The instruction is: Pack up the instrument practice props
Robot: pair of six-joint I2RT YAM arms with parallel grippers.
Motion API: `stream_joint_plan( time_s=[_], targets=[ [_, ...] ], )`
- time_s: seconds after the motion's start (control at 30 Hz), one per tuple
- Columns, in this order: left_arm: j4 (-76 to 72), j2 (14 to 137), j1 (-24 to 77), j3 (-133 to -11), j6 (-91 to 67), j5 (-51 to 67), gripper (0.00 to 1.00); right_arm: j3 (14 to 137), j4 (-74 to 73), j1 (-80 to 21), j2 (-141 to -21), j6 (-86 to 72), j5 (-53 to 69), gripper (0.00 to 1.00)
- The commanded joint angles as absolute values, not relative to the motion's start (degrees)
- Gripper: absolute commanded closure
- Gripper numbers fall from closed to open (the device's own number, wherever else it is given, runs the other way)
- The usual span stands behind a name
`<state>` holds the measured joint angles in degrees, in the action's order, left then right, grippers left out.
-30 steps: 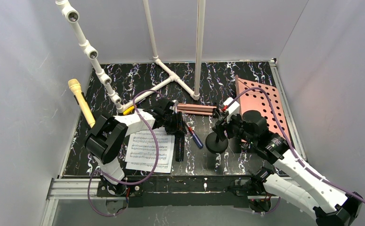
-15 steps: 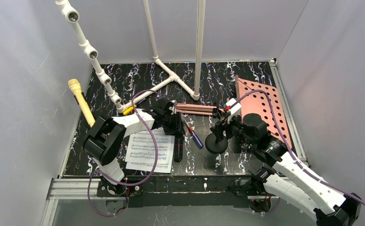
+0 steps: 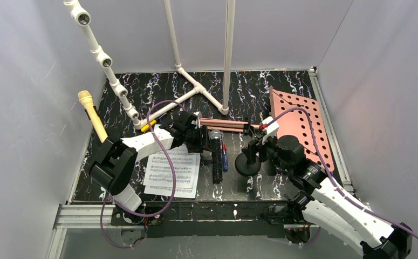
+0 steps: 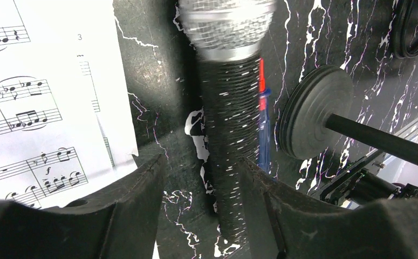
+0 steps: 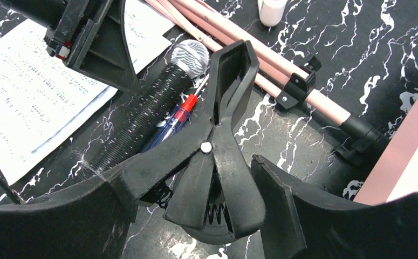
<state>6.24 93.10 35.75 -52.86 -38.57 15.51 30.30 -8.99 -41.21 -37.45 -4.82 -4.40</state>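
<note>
Two hands are at work, and the left hand has the job: its fingers stand apart, straddling the black grey-headed microphone, which lies flat on the bench. The sheet-music pages lie just to one side of the microphone, and a blue-and-red screwdriver lies right against its other side. I'd centre over the ribbed handle and close squarely, keeping the screwdriver out. Beyond the screwdriver from the microphone, the right hand brackets a mic pole's black spring clip; whether it squeezes, I can't tell.

The black microphone slid right (now beside the screwdriver).
</note>
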Motion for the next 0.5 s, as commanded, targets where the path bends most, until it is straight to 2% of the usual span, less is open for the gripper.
stream_joint_plan(
  time_s=[0.0, 0.23, 0.47],
  targets=[
    [7.6, 90.7, 35.9, -51.7, -38.1, 15.7, 0.49, 29.6, -4.8, -41.1, -37.9, -6.3, -4.8, 0.22],
    [10.4, 86.6, 35.8, -52.3, -37.3, 14.9, 0.46, 29.0, -4.5, -41.2, -38.1, -6.3, -6.0, 0.30],
    [18.2, 72.9, 35.0, -55.5, -33.1, 9.7, 0.41, 28.6, -4.1, -41.2, -38.3, -6.2, -6.6, 0.45]
  ],
)
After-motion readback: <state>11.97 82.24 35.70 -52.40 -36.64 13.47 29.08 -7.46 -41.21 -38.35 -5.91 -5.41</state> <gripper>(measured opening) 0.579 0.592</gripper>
